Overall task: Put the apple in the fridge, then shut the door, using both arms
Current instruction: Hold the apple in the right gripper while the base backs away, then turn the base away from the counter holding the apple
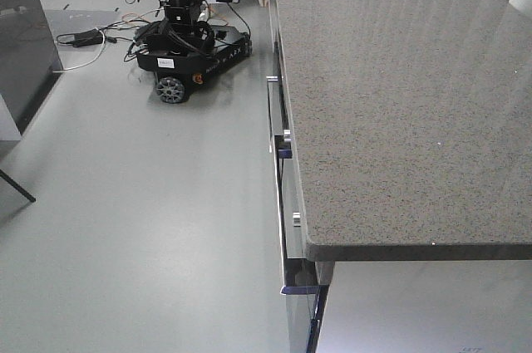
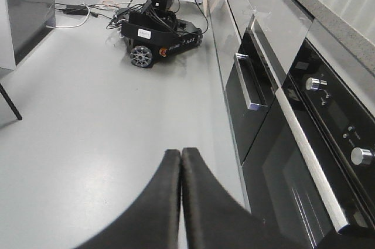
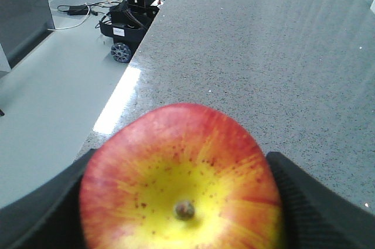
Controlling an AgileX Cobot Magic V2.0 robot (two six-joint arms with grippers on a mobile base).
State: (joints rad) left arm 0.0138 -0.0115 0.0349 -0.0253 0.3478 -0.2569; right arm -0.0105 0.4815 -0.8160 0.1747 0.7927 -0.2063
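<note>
The apple (image 3: 181, 178), red with a yellow patch round the stem, fills the lower part of the right wrist view. My right gripper (image 3: 181, 202) is shut on it, with one black finger on each side, and holds it just over the near edge of a grey speckled countertop (image 3: 263, 55). My left gripper (image 2: 180, 154) is shut and empty, its two black fingers pressed together above the grey floor beside a black oven (image 2: 304, 161). The fridge and its door are out of view. Neither gripper shows in the front view.
The countertop (image 1: 399, 104) runs along the right, with drawer handles (image 1: 278, 162) sticking out below its edge. Another wheeled robot (image 1: 187, 37) and cables (image 1: 83, 37) stand on the floor ahead. A dark grey panel (image 1: 21, 29) stands at the left.
</note>
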